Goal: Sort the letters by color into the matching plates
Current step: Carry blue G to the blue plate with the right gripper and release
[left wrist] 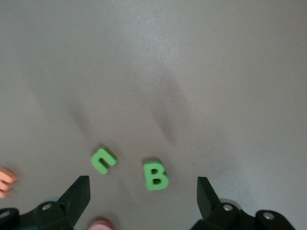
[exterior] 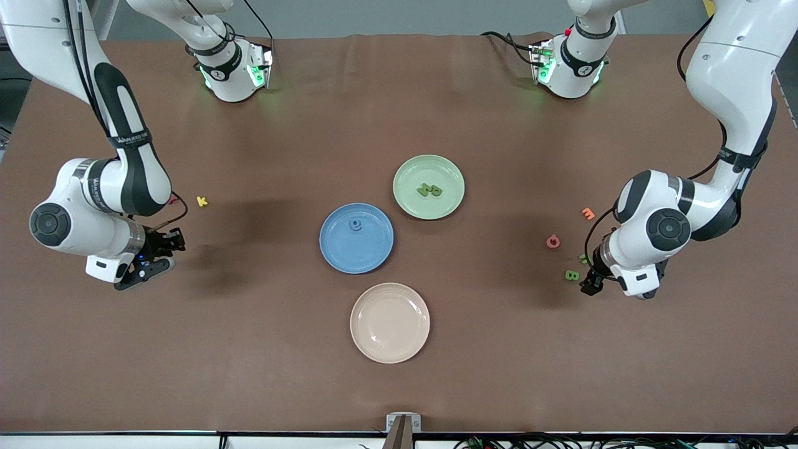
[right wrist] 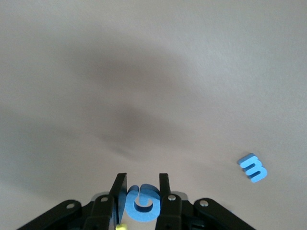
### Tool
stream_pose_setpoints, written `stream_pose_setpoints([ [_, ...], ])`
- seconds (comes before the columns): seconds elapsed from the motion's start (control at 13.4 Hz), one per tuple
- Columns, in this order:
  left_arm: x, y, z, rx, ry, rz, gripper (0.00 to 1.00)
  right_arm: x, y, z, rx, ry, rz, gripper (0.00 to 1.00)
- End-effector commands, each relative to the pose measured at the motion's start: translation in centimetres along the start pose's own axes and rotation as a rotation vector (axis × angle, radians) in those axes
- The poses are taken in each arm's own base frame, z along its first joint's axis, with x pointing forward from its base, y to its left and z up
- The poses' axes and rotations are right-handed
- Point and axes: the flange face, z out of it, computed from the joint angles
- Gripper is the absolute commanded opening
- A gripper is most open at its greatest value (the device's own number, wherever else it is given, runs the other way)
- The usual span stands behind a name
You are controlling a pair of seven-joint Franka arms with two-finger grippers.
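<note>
While the right gripper is clamping its jaws on a small blue foam letter for the round glossy blue plate, the left gripper is hanging with jaws spread wide over the flat green foam letter B on the bench, ready to straddle it.

Matt brown cloth over the table, faintly creased, with a soft sheen in places. Glossy, smooth glaze on the blue plate, the green plate and the beige plate. Matt foam in the letters: the green B, the green C, the blue G, the blue M. Matt black plastic on the left gripper and right gripper, with small bright metal screws. Glossy white plastic shells on both arms, black bands between.
</note>
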Motion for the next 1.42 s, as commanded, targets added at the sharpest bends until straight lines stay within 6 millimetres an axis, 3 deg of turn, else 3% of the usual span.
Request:
stream_pose_setpoints([
  [0.0, 0.3, 1.3, 1.3, -0.021, -0.007, -0.1, 0.95, 3.4, -5.5, -2.7, -0.028, -0.018, 0.095, 0.16],
  [0.15, 0.1, 1.4, 2.1, -0.026, -0.016, -0.126, 0.89, 5.8, -12.9, -3.1, -0.042, -0.016, 0.206, 0.16],
  [0.37, 0.1, 1.1, 3.3, -0.011, -0.027, -0.13, 0.87, 8.8, -23.1, -1.6, -0.04, -0.006, 0.348, 0.16],
  [0.67, -0.4, 1.0, 4.1, 0.002, -0.033, -0.119, 0.82, 12.3, -31.1, 0.7, 0.047, -0.009, 0.464, 0.16],
  [0.97, -0.6, 0.9, 5.0, 0.012, -0.011, -0.086, 0.7, 13.9, -37.3, 4.0, 0.037, 0.033, 0.523, 0.16],
  [1.34, -0.9, 0.8, 5.6, 0.019, -0.012, -0.077, 0.55, 14.9, -41.2, 6.2, 0.038, 0.061, 0.549, 0.16],
])
